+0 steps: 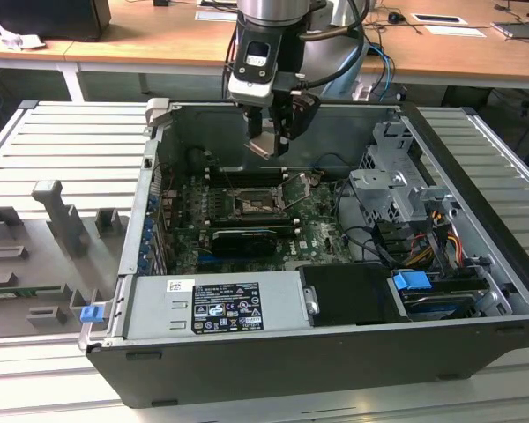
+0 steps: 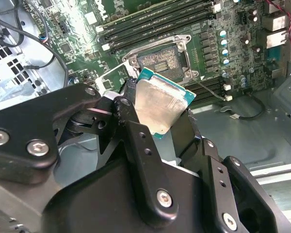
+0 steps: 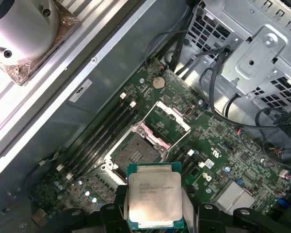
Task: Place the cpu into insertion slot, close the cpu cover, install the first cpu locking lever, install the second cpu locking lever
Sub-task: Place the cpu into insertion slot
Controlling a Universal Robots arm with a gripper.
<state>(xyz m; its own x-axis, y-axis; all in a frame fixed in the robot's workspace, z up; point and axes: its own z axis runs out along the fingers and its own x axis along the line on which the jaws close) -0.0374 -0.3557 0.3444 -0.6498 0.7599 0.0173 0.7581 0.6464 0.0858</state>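
Gripper (image 1: 266, 145) pinching chip (image 3: 154, 196) by two opposite edges, inside computer case (image 1: 335, 352); below, apart from chip, bare socket (image 3: 136, 151), cover (image 3: 174, 113) flipped open beyond.

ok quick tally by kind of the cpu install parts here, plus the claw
cpu: 1
insertion slot: 1
cpu cover: 1
claw: 1
total: 4

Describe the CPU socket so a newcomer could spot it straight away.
Inside the open computer case, find the green motherboard. The insertion slot sits mid-board below the gripper holding the cpu: the one square, silver-framed socket among long narrow memory slots.
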